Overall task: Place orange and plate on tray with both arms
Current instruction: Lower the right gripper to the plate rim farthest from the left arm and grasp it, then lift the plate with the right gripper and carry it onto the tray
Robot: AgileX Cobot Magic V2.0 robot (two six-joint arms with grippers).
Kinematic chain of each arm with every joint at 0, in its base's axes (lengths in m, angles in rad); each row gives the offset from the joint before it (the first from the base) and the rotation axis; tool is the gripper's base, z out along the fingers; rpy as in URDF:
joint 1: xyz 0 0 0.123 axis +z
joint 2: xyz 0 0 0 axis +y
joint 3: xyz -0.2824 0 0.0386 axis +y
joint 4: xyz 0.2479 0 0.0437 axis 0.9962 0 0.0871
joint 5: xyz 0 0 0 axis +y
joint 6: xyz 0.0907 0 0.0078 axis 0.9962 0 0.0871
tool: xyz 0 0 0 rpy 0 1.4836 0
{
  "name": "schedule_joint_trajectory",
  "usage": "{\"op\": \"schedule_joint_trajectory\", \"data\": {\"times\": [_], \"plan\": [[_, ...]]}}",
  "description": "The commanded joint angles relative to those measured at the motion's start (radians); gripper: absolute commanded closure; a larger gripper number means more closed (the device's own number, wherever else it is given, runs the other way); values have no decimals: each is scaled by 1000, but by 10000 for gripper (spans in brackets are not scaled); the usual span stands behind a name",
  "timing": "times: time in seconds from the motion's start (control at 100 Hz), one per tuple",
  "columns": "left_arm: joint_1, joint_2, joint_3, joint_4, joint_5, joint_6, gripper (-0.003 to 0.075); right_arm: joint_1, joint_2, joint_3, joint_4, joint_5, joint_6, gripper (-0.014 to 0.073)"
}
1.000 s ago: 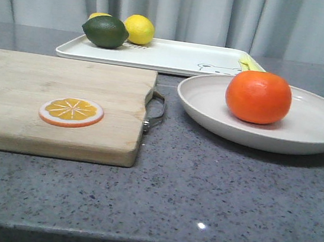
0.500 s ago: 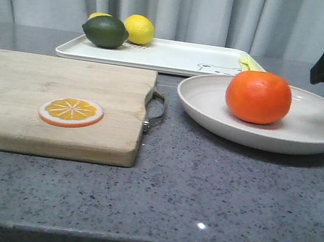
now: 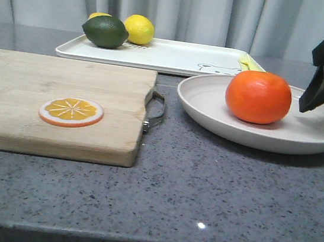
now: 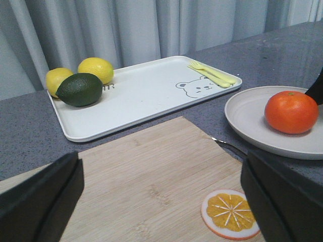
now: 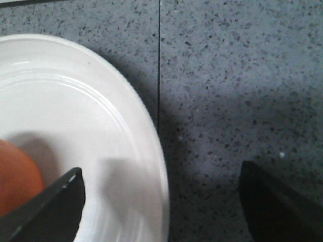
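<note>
Both pincers are spread and empty, the right pincer [image 5: 161, 201] straddling the rim of the plate [image 3: 322, 127] beside the tray [image 3: 170, 56]; lifted unevenly, its loose orange [image 3: 258, 97] could roll off.

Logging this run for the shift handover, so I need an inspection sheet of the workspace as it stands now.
Surface: grey speckled counter.
Job's things: orange sits in plate; plate not on tray.
Clutter: cutting board with orange slice; lime, two lemons, yellow cutlery on tray.
Grippers: right gripper open, straddling plate's rim; left gripper open above board.
Cables: nothing seen.
Surroundings: grey curtain.
</note>
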Motion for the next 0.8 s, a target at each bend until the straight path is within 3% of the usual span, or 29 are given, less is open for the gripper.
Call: {"op": "schedule_joint_trajectory", "data": {"times": [0.0, 0.15, 0.22, 0.61, 0.69, 0.79], "plan": [[0, 0, -29, -5, -33, 0, 110, 1, -10, -31, -5, -31, 0, -19], [0, 0, -29, -5, -33, 0, 111, 1, 6, -31, -5, -20, 0, -9], [0, 0, -29, -5, -33, 0, 111, 1, 6, -31, -5, -18, 0, 44], [0, 0, -29, -5, -33, 0, 111, 1, 6, -31, -5, -3, 0, 592], [0, 0, -29, -5, -33, 0, 111, 1, 6, -31, -5, -3, 0, 664], [0, 0, -29, -5, -33, 0, 111, 0, 6, -31, -5, -1, 0, 652]]}}
